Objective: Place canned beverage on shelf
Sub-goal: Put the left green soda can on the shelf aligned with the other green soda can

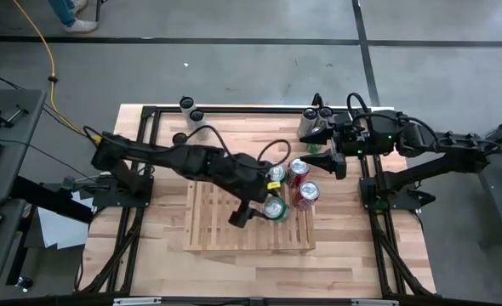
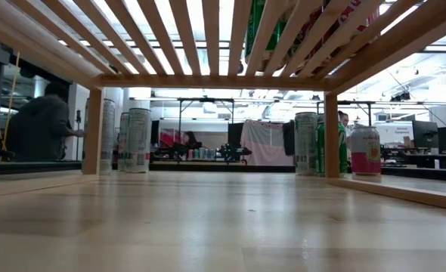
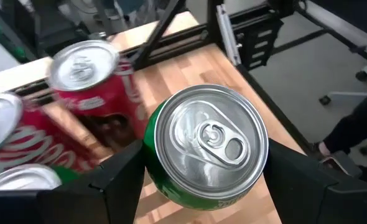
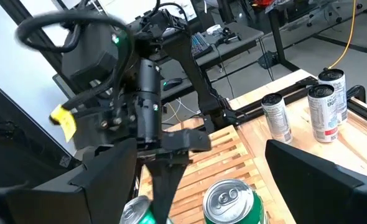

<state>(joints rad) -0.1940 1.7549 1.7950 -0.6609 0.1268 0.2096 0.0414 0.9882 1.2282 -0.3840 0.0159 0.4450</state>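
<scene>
A green can [image 3: 203,146] with a silver top stands upright between the fingers of my left gripper [image 1: 266,210], over the right part of the light-wood slatted shelf [image 1: 221,225]. Two red cans [image 1: 303,181] and another green-sided can [image 1: 276,174] stand on the shelf's far right corner, close to the held can. My right gripper [image 1: 334,161] is open and empty just past the shelf's right far corner; its wide-open fingers also show in the right wrist view [image 4: 202,155]. My left gripper pinches the green can's side wall just under its top rim [image 3: 151,163] between its two fingers [image 3: 118,180], one on each opposite side. The can is upright, top up. Whether its base rests on the slats, I cannot tell.
Tall silver cans stand on the tabletop at the far edge, three at far left [image 1: 191,110] and two at far right [image 1: 317,113]. The shelf's left and near slats [image 1: 217,238] are bare. A black frame [image 1: 149,110] borders the table.
</scene>
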